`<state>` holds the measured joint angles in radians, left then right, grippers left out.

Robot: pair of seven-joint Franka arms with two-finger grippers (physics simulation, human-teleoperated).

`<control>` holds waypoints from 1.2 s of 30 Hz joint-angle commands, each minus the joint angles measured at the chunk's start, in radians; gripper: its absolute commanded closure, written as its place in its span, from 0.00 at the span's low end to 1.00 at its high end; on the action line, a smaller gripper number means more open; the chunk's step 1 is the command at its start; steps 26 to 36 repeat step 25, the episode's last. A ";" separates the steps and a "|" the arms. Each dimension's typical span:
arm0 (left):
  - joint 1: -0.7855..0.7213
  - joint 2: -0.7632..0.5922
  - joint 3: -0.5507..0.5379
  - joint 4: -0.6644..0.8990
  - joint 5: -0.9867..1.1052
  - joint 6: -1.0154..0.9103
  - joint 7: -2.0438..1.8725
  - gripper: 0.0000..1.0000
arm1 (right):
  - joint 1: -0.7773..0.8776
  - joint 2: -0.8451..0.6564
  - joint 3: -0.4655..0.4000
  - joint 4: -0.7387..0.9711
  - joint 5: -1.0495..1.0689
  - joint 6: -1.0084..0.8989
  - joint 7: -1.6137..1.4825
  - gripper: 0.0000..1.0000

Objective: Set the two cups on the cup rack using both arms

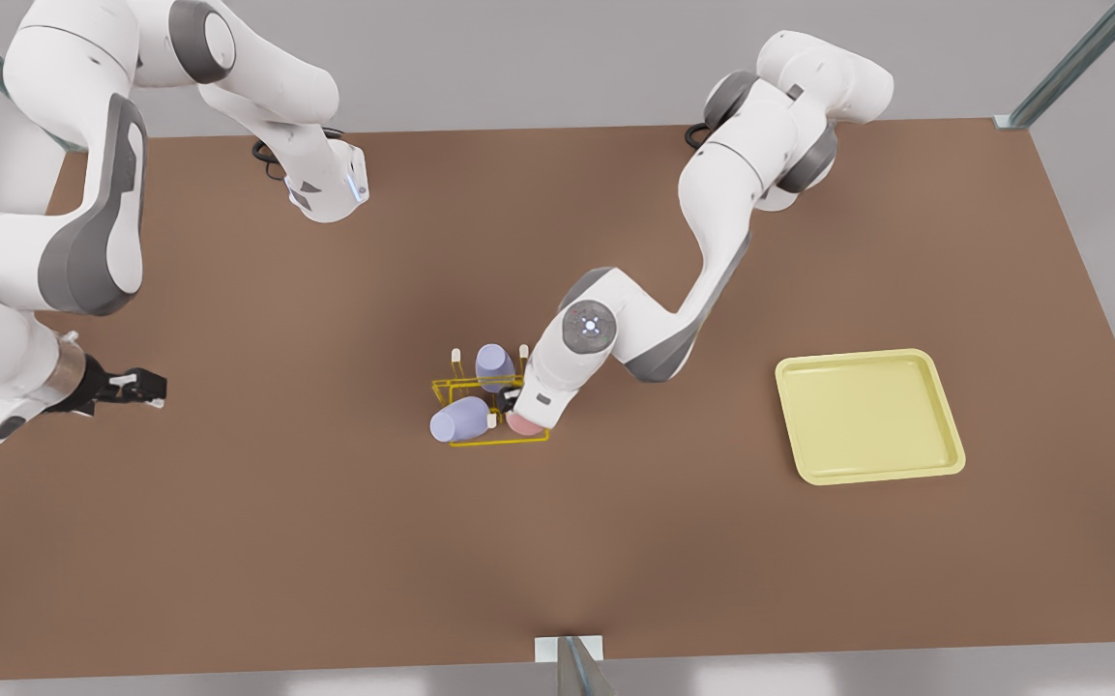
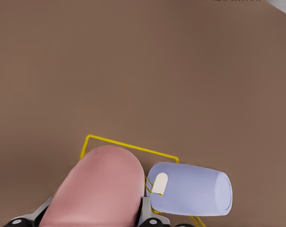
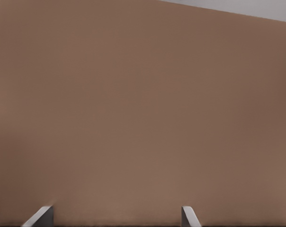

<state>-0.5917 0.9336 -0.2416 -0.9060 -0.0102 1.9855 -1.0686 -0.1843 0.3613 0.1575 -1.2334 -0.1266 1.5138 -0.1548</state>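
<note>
The yellow wire cup rack (image 1: 499,440) stands mid-table. My left gripper (image 1: 516,404) belongs to the arm on the front view's right and is shut on the salmon pink cup (image 1: 522,423), held at the rack's right end. In the left wrist view the pink cup (image 2: 98,189) sits between the fingers, over the rack (image 2: 129,146). Beside it a lavender cup (image 2: 192,189) lies tilted on the rack by a white-tipped peg (image 2: 159,183); the front view shows it (image 1: 458,420) too. My right gripper (image 1: 146,389) waits open at the front view's far left, its fingertips (image 3: 41,216) over bare table.
A second lavender cup (image 1: 494,365) sits at the back of the rack between white-tipped pegs. A flat pale-yellow tray (image 1: 944,454) lies on the front view's right. The brown table (image 1: 277,541) spreads wide around the rack.
</note>
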 commanded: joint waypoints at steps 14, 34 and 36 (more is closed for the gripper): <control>0.464 -0.298 0.030 -0.002 0.159 -0.692 0.805 0.00 | -0.004 -0.012 -0.007 -0.005 0.033 -0.070 0.129 0.00; 0.609 -0.625 0.038 -0.427 0.124 -0.639 1.257 0.00 | -0.004 -0.012 -0.007 0.008 0.030 -0.073 0.164 0.00; 0.609 -0.625 0.038 -0.427 0.124 -0.639 1.257 0.00 | -0.004 -0.012 -0.007 0.008 0.030 -0.073 0.164 0.00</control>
